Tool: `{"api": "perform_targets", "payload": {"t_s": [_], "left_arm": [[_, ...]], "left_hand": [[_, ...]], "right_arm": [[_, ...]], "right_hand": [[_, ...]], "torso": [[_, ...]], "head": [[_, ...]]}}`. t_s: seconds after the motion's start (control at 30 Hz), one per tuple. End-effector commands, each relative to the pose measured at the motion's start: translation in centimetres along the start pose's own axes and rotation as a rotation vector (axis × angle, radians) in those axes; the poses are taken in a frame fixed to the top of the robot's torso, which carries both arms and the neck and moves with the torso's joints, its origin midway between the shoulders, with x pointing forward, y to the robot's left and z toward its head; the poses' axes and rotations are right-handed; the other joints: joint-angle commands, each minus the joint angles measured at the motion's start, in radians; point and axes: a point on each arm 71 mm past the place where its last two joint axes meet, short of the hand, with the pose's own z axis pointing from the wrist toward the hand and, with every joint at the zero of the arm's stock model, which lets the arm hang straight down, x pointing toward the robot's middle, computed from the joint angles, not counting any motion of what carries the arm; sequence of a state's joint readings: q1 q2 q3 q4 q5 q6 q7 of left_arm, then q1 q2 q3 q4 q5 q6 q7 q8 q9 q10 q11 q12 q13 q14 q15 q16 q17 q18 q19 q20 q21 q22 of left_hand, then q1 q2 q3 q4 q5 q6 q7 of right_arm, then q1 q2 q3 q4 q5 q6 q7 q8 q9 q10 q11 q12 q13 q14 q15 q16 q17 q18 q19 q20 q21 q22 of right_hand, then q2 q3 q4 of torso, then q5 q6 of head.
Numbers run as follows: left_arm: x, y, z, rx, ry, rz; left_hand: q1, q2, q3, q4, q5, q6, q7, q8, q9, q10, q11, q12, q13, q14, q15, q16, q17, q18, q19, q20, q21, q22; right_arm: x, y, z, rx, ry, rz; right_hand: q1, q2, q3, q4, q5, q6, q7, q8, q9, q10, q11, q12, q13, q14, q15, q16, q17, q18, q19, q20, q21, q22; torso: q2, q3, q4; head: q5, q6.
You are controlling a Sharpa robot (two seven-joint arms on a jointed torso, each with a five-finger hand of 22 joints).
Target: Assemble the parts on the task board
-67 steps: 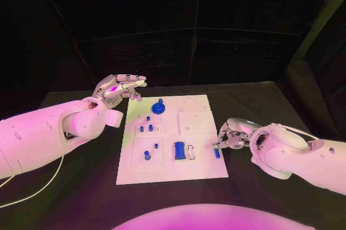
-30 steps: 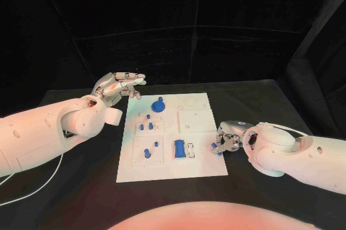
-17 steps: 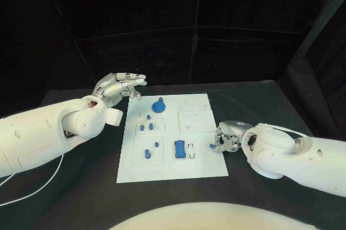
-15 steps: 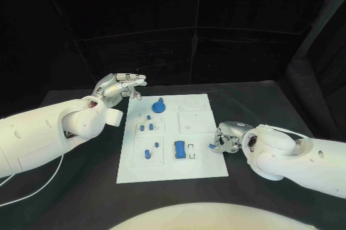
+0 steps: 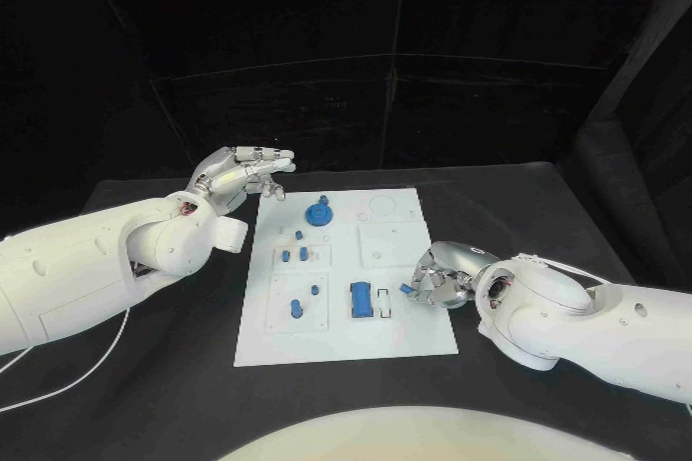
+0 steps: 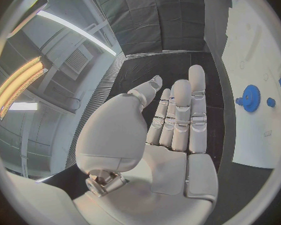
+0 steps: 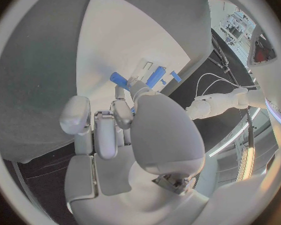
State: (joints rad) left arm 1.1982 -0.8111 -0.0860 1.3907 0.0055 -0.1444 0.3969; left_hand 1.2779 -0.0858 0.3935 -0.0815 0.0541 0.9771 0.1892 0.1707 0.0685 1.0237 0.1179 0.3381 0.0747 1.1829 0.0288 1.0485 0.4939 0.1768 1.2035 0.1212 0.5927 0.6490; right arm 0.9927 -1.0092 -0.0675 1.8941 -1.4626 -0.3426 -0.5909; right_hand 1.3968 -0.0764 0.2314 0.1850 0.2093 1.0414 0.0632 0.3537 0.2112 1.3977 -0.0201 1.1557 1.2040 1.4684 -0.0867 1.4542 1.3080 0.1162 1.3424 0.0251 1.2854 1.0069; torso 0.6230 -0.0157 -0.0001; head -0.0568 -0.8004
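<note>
Right hand (image 5: 437, 280) sits over the right edge of the task board (image 5: 346, 341), pinching a small blue part (image 7: 119, 79) at its fingertips. Judged purpose: carrying it toward the empty white slot (image 5: 382, 302) just beside the upright blue block (image 5: 358, 299). Left hand (image 5: 238, 171) hovers beyond the board's far left corner, fingers loosely apart, holding nothing, apparently kept out of the way. A blue gear (image 5: 317, 215) stands near that corner; the black bench (image 5: 173, 381) carries the board.

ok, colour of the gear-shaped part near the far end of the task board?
Blue. The gear-shaped part shows best in the left wrist view, against the white task board.
</note>
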Motion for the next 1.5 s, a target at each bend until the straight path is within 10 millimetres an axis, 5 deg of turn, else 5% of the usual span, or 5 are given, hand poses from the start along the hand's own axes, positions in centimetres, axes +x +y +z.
{"api": "perform_targets", "payload": {"t_s": [0.03, 0.6, 1.5], "left_arm": [[0.1, -0.1, 0.0, 0.005, 0.012, -0.006], [0.2, -0.1, 0.1, 0.003, 0.016, -0.007], [0.3, 0.0, 0.1, -0.011, 0.026, -0.011]], "left_hand": [[0.000, 0.008, -0.006, 0.001, 0.002, -0.005, 0.001, 0.004, -0.001, -0.006, -0.002, 0.004, -0.002, -0.007, 0.000, -0.005, -0.001, 0.005, -0.001, 0.005, -0.006, -0.002], [0.001, 0.009, -0.007, 0.001, 0.002, -0.006, 0.001, 0.004, -0.001, -0.007, -0.002, 0.005, -0.002, -0.007, 0.000, -0.005, -0.002, 0.005, -0.002, 0.005, -0.007, -0.002], [0.004, 0.010, -0.006, -0.001, 0.003, -0.007, 0.001, 0.005, -0.001, -0.009, -0.002, 0.006, -0.002, -0.008, 0.000, -0.004, -0.003, 0.005, -0.002, 0.005, -0.007, -0.003]], "right_arm": [[0.0, 0.4, 0.1, -0.009, -0.015, 0.084], [1.5, 2.2, 1.9, 0.009, 0.092, 0.094], [2.2, 2.9, 2.8, 0.026, 0.126, 0.064]], "right_hand": [[-0.018, -0.005, 0.016, 0.003, -0.004, 0.010, -0.002, -0.002, 0.020, 0.008, 0.002, -0.003, 0.002, 0.065, 0.003, 0.004, 0.063, -0.013, 0.008, 0.002, 0.008, 0.004], [-0.077, -0.029, 0.054, 0.018, 0.000, 0.027, -0.009, 0.004, 0.035, 0.029, -0.003, 0.031, 0.032, 0.072, 0.000, 0.025, 0.098, -0.019, 0.024, 0.000, 0.028, 0.041], [-0.207, -0.051, 0.004, 0.064, 0.050, 0.064, -0.022, 0.032, 0.068, 0.043, -0.013, 0.047, 0.051, 0.075, -0.008, 0.038, 0.121, -0.022, 0.028, -0.008, 0.040, 0.060]], "torso": [[0.000, 0.0003, -0.0001], [0.000, -0.0008, 0.0011], [0.001, 0.0007, -0.0010]], "head": [[0.001, -0.003], [0.006, -0.007], [0.010, -0.010]]}}
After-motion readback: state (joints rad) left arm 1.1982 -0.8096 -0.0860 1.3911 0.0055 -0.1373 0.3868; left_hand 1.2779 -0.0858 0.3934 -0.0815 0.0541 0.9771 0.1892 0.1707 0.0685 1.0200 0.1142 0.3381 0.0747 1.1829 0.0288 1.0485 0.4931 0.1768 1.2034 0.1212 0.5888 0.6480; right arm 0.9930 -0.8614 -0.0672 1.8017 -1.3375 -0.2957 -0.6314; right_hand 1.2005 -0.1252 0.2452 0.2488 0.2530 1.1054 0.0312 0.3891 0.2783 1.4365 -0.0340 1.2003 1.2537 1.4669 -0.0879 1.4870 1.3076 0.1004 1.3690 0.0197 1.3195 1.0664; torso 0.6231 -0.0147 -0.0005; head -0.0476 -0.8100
